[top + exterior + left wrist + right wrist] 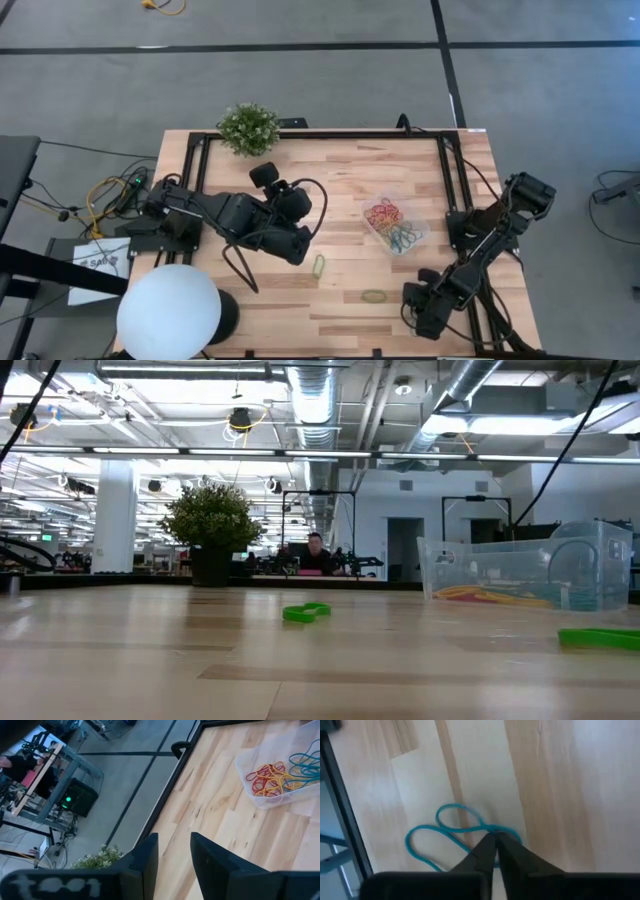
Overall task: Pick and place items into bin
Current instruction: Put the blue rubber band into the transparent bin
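Note:
The clear bin (395, 222) stands right of the table's middle and holds several red, yellow, green and blue rubber bands (272, 772); the low view shows the bin (530, 575) too. A green band (319, 265) and an olive one (373, 296) lie loose on the wood. My right gripper (493, 836) is down near the table's near right corner (425, 300), shut on a blue band (445, 830). My left gripper (174, 840) is open and raised near the plant, touching nothing. My right gripper comes from above, pointing down, and its two fingertips (482, 847) close on the blue band where its strands cross (487, 827). The rest of the loop (420, 837) lies flat and slack on the table.
A potted plant (248, 128) stands at the far edge, left of centre. A black rail frame (330, 133) runs around the tabletop; the rail (342, 810) is close beside the blue band. A white round lamp (168, 312) sits at the near left corner. A person sits far back in the room (317, 555).

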Controlling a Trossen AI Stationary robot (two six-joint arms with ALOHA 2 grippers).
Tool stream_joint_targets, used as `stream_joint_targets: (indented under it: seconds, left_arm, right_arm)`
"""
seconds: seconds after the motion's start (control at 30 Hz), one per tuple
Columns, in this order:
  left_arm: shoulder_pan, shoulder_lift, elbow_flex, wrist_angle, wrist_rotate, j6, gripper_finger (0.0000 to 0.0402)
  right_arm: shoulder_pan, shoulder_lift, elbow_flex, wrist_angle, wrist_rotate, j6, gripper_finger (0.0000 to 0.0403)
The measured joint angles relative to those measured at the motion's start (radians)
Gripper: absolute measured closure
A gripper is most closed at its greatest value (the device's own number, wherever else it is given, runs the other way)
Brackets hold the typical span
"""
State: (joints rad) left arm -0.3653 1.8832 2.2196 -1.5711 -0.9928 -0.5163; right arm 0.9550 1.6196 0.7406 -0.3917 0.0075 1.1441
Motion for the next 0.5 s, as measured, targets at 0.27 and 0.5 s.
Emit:
stream_joint_targets:
  seconds: [0.27,0.5]
  left_arm:
    - [-0.002,0.000,0.000,0.000,0.025,-0.014,0.0297]
    - [-0.002,0.000,0.000,0.000,0.032,-0.018,0.0297]
  right_arm:
    - [-0.002,-0.049,0.013,-0.046,-0.020,-0.096,0.0401]
    - [-0.012,-0.216,0.140,-0.253,0.107,-0.208,0.0402]
